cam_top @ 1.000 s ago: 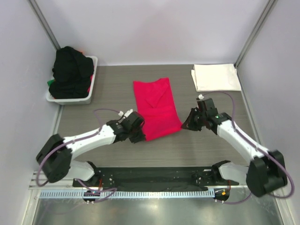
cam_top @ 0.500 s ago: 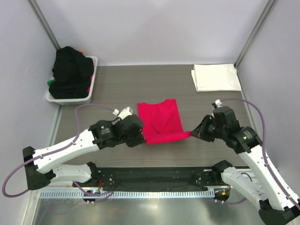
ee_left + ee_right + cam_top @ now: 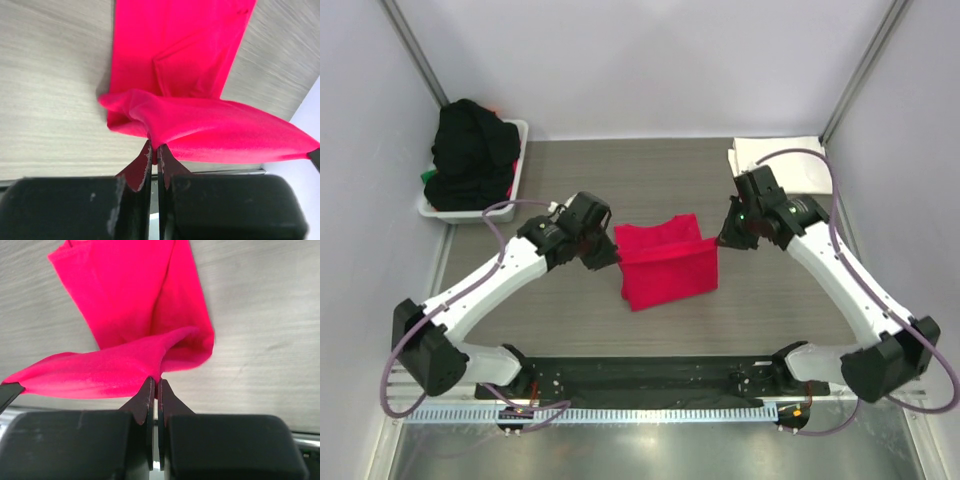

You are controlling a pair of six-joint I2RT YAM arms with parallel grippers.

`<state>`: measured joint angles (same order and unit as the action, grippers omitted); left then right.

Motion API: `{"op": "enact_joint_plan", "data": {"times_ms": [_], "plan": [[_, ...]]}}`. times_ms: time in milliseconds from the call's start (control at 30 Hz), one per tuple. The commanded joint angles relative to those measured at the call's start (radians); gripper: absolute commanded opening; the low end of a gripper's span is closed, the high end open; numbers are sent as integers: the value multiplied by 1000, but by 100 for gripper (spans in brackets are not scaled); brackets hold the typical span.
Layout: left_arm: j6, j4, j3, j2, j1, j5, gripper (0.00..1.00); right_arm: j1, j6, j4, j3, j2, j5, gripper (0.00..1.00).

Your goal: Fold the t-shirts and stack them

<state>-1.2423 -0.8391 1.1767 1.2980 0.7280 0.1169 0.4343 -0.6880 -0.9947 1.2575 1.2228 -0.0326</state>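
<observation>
Left gripper (image 3: 612, 243) and right gripper (image 3: 719, 238) are each pinching the pinkish-red t-shirt (image 3: 665, 270).
Top view: its clamped edge is stretching between them, the rest lying mid-table (image 3: 560, 190). Left wrist: jaws are pressing together on red cloth. Right wrist: jaws are nipping cloth likewise.

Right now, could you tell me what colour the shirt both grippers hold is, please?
The shirt is bright pinkish-red, clearest in the left wrist view.
</observation>
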Motion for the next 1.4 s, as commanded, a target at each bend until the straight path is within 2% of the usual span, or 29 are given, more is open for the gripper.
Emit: {"op": "enact_joint_plan", "data": {"times_ms": [0, 167, 633, 767, 833, 867, 900, 967, 1000, 1033, 1067, 1133, 1167, 1200, 1267, 1300, 1367], "plan": [[116, 9, -6, 56, -96, -74, 3, -35, 77, 27, 110, 82, -119, 1], [190, 40, 58, 187, -209, -177, 2, -66, 114, 63, 220, 266, -101, 1], [383, -37, 400, 616, -395, -247, 5, -127, 160, 116, 525, 714, -52, 1], [412, -38, 498, 765, -424, -273, 15, -147, 160, 123, 606, 835, -40, 1], [432, -69, 616, 828, -447, -278, 18, -164, 150, 125, 687, 891, -35, 1], [438, -74, 668, 858, -453, -278, 31, -170, 134, 120, 716, 941, -33, 1], [467, -116, 808, 945, -460, -283, 41, -187, 122, 117, 777, 975, -23, 3], [500, -213, 1001, 1050, -476, -302, 59, -201, 110, 91, 854, 1055, 3, 54], [509, -347, 1194, 1126, -478, -298, 59, -203, 123, 88, 919, 1069, 61, 72], [514, -407, 1271, 1152, -478, -284, 59, -203, 134, 79, 942, 1075, 65, 92], [514, -440, 1310, 1146, -475, -264, 59, -203, 145, 77, 948, 1067, 62, 96], [500, -381, 1174, 1004, -461, -240, 60, -204, 163, 82, 899, 996, 37, 100], [492, -264, 1081, 941, -457, -221, 60, -204, 165, 91, 867, 962, 30, 100], [482, -208, 895, 863, -452, -217, 60, -203, 168, 102, 784, 877, 4, 100], [448, -140, 751, 694, -441, -217, 59, -197, 165, 175, 662, 775, 19, 100], [442, -93, 642, 651, -434, -223, 59, -195, 162, 212, 522, 712, 67, 99], [437, -46, 548, 549, -398, -246, 58, -183, 150, 330, 374, 557, 187, 98]]}}
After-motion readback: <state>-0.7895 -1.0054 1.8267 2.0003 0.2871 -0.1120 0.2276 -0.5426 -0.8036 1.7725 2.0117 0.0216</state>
